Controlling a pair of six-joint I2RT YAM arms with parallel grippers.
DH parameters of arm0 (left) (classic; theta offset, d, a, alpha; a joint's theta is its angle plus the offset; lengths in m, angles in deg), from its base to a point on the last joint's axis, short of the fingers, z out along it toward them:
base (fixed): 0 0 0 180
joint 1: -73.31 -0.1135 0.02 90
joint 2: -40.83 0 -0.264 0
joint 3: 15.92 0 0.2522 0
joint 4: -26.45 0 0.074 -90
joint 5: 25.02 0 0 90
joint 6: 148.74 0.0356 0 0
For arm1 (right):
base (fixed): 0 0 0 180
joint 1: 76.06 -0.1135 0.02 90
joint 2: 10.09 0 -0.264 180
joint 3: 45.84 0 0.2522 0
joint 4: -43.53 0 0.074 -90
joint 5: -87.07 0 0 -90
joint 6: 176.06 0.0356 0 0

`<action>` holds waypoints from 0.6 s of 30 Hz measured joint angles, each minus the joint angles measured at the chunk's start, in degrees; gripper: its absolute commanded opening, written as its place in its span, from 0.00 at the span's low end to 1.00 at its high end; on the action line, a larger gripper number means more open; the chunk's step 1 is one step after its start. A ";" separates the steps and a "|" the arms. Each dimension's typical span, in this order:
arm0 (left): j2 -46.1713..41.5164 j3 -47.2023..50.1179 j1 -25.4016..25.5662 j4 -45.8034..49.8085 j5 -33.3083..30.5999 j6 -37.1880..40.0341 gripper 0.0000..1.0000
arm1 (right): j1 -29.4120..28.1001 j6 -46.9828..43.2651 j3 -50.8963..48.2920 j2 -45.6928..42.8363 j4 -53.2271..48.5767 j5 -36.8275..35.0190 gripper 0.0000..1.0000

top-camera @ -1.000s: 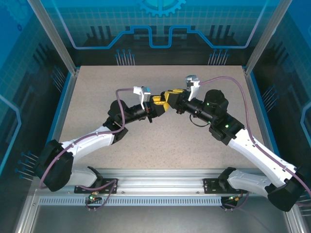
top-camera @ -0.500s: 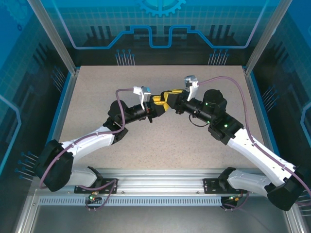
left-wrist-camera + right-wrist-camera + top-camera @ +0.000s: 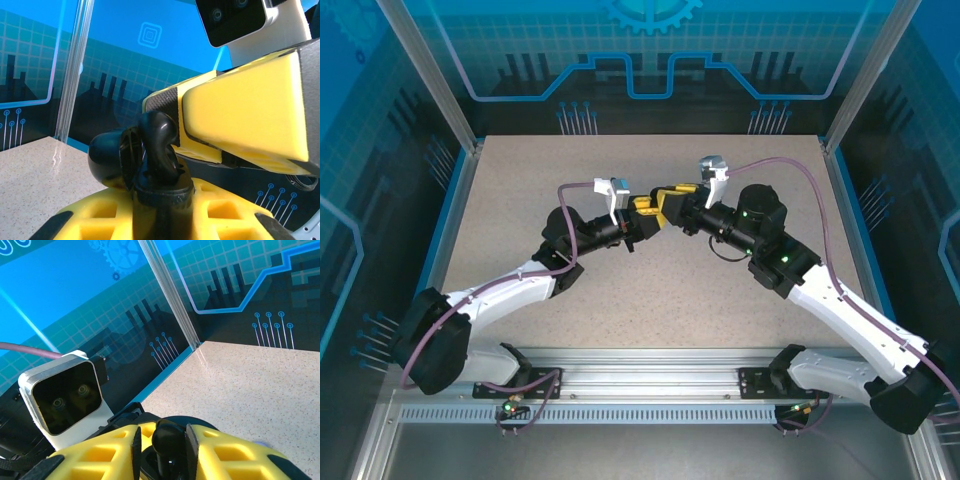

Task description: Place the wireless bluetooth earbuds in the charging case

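The room is a booth with blue printed panels (image 3: pixel 640 60) on the far side and both flanks, and grey metal corner posts. The table (image 3: pixel 650 300) is a pale speckled slab, bare around the arms, with a metal rail (image 3: pixel 650 365) along the near edge.

The left arm (image 3: pixel 510 285) and right arm (image 3: pixel 820 285) both reach in and meet nose to nose above the middle of the table, a bit toward the far side. The left gripper (image 3: pixel 642 212) is clamped on the black case (image 3: pixel 106 161), holding it up off the surface. The right gripper (image 3: pixel 668 196) comes in from the right, its yellow fingers (image 3: pixel 240 110) sitting right over the case.

The black earbud (image 3: pixel 159 135) is between the right gripper's tips and looks like it's standing stem-down at the case. The jaws stand close on either side of it, but whether they actually pinch it can't be told from here.

So it looks like the seating step, bud going into its pocket. Can't tell if it's fully down. The next move probably needs the right gripper to let go gently and back straight off without dragging the bud out, while the left keeps the case steady. A tiny thing like that could easily tip or pop loose.
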 measured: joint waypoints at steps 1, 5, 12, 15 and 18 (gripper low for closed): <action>0.00 0.00 0.00 0.04 0.00 0.02 0.07 | -0.04 0.00 0.00 0.00 -0.07 -0.02 0.33; 0.00 0.00 0.00 0.15 0.00 0.02 0.07 | -0.09 0.00 0.00 -0.04 -0.15 -0.09 0.33; -0.44 0.00 0.00 1.09 -0.02 0.70 0.07 | -0.37 -0.48 0.00 -0.50 -1.09 -1.09 0.33; -1.01 0.00 0.00 1.99 -0.04 1.62 0.07 | -0.44 -0.90 0.00 -0.92 -1.77 -1.09 0.32; -1.51 -0.02 0.07 2.91 -0.42 2.36 0.07 | -0.44 -1.27 0.00 -1.25 -2.34 -1.09 0.32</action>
